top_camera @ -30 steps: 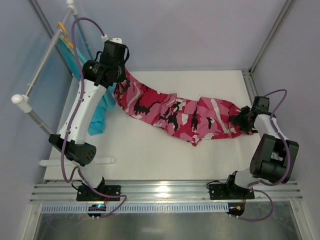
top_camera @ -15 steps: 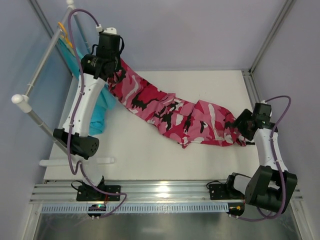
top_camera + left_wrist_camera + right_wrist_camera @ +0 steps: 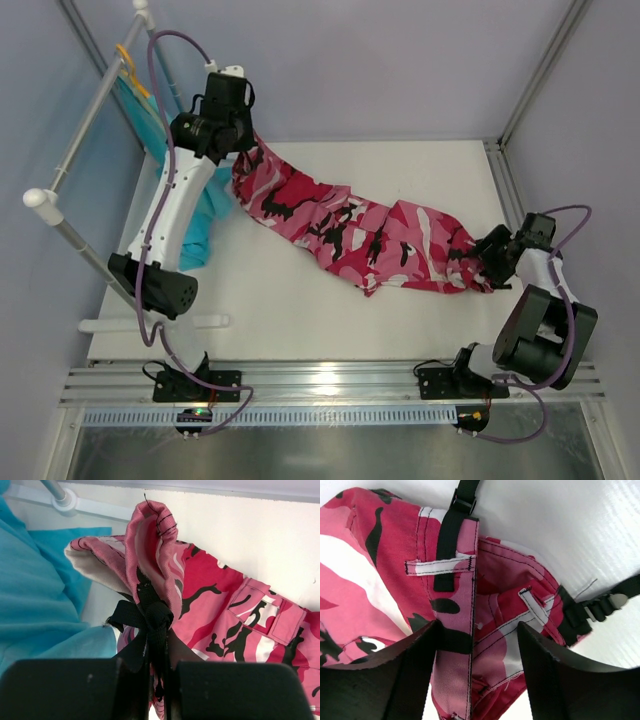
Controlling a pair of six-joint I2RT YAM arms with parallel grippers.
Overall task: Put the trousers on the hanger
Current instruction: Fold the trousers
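Note:
The pink camouflage trousers [image 3: 350, 225] lie stretched slantwise across the white table, from far left to near right. My left gripper [image 3: 236, 150] is shut on one end of them, pinching a black strap and bunched cloth [image 3: 155, 620], and holds that end lifted beside the rack. My right gripper [image 3: 488, 248] is open at the other end. In the right wrist view its fingers [image 3: 415, 655] straddle the waistband [image 3: 455, 610] without closing on it. A black buckle strap [image 3: 600, 602] trails off the waistband. The mint-green hanger is not visible in any view.
A white tube rack [image 3: 75, 130] stands along the left edge, with an orange hanger [image 3: 124, 55] and a teal garment [image 3: 205, 220] hanging from it, right beside my left gripper. The teal cloth [image 3: 35, 595] fills the left of the left wrist view. A metal frame post [image 3: 540, 70] rises at the back right.
My left gripper moved its trouser end toward the far rack, then came back slightly right. The trousers pulled straighter. My right arm folded down and its gripper shifted nearer along the waistband.

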